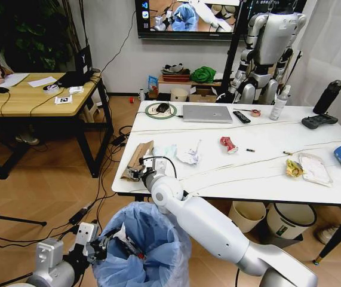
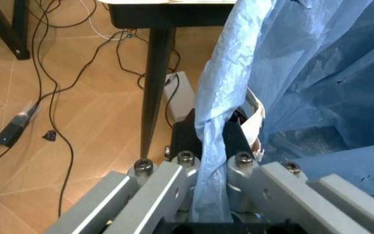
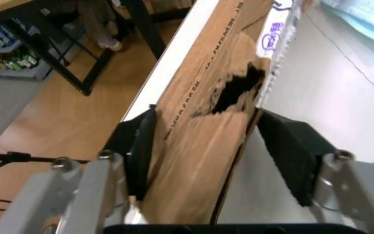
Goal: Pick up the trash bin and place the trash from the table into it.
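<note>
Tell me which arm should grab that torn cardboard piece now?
Right. The right gripper already straddles the torn cardboard at the table edge, fingers open. The left gripper is clamped on the trash bin.

L tool (image 1: 101, 246) clamped low, R tool (image 1: 139, 173) open, arm extended

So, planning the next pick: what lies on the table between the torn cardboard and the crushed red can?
Head view: a pale-blue face mask and crumpled white paper lie between the cardboard and can.
</note>
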